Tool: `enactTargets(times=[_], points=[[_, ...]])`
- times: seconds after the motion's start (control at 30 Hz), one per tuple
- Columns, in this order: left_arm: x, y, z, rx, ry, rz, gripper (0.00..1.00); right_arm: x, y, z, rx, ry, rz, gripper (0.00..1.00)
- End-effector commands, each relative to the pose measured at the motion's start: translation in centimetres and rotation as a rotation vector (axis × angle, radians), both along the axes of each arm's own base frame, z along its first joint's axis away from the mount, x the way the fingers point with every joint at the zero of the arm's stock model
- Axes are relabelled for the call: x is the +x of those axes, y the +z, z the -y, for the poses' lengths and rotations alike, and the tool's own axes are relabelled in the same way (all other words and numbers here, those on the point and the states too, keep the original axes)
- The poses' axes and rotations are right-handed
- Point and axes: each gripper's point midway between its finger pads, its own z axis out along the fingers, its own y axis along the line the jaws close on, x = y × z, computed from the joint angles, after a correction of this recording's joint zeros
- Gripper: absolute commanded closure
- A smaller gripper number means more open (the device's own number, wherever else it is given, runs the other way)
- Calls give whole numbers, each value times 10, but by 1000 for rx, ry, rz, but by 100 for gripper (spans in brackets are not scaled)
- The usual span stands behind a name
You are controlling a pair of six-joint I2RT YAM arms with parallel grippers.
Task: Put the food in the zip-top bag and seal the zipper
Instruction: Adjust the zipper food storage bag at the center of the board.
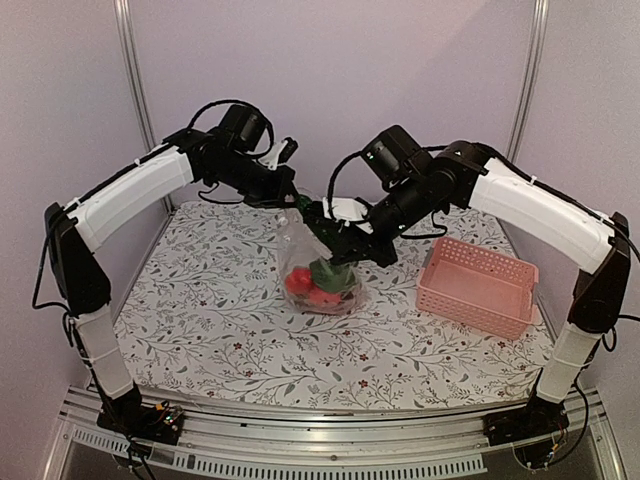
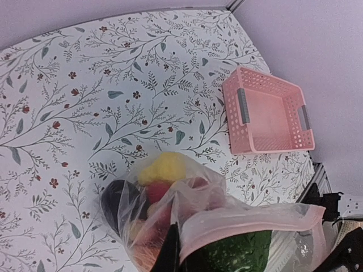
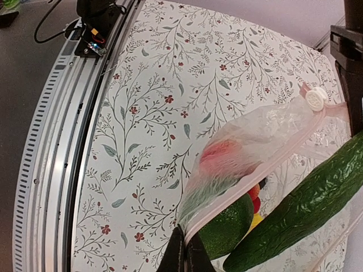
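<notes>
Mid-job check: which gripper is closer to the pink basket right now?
Right. The right gripper pinches the edge of the zip-top bag, left of the pink basket in the top view. The left gripper holds the bag's top, farther back and left.

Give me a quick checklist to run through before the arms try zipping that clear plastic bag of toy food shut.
1. Left gripper shut on the clear crinkly plastic bag at its mouth edge: ok.
2. Right gripper shut on the whitish-pink zipper strip: ok.
3. Yellow lemon-like toy and red round pieces inside the bag: ok.
4. Long green cucumber fully below the zipper: not ok, it seems to reach the mouth.
5. Pink lattice basket free of leftover food: ok.
6. Zipper sealed: not ok.
</notes>
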Motion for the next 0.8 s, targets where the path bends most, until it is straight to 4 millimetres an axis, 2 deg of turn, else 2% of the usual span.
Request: enactTargets(times=[0.0,0.07,0.1,0.23,0.3,0.37,0.43,0.5,0.57,0.6,0.7,0.77], points=[[13,-4,3,45,7,22,100,-27,-18,8,-48,97,-107,99],[-3,21,26,11,-62,86,100,-12,-16,9,-49,41,-40,100],[-8,28,33,13,-77,126,100,-6,-13,10,-50,22,-9,100],[-11,27,34,9,-102,117,100,17,1,14,-29,-54,66,100],[-30,40,48,-40,-180,89,97,27,11,18,-3,-92,76,100],[-41,52,50,-30,-205,133,96,31,10,22,-9,-112,73,100],[-37,55,38,11,-180,185,94,34,1,27,-35,-129,67,100],[-19,40,16,78,-111,215,90,29,-4,29,-49,-109,51,100],[-4,23,3,101,-73,170,87,26,-2,28,-37,-97,40,100],[-4,20,4,96,-87,132,87,26,2,27,-26,-99,40,100],[-15,35,18,66,-134,142,84,25,8,27,-12,-107,44,100],[-20,49,27,2,-159,170,87,27,7,29,-19,-116,53,100]])
